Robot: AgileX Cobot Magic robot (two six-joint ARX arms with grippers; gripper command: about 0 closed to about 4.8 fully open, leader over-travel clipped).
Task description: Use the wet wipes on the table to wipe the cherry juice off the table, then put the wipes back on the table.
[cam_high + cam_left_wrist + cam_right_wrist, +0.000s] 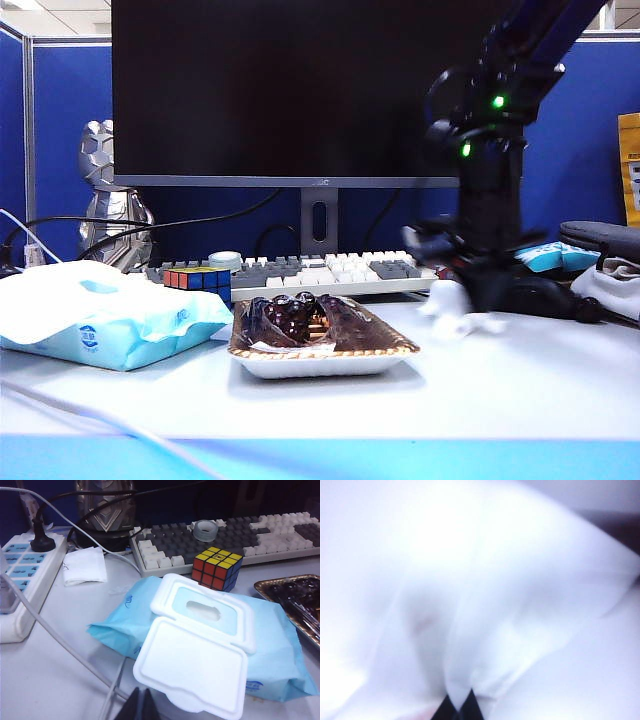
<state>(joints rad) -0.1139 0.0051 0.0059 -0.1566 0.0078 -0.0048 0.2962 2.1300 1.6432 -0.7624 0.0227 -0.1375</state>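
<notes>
Right gripper: fingers pinched tight on wet wipes, low over bench, right of food tray. Wipes bunched white around fingertips, hanging to bench surface; sheet blurred, fills right wrist view, faint pink tinge in one fold. Cherry juice on bench not discernible.

Left gripper: fingers together, empty, hovering just short of light-blue wipe packet, flap open. Rubik's cube and keyboard beyond packet.
</notes>
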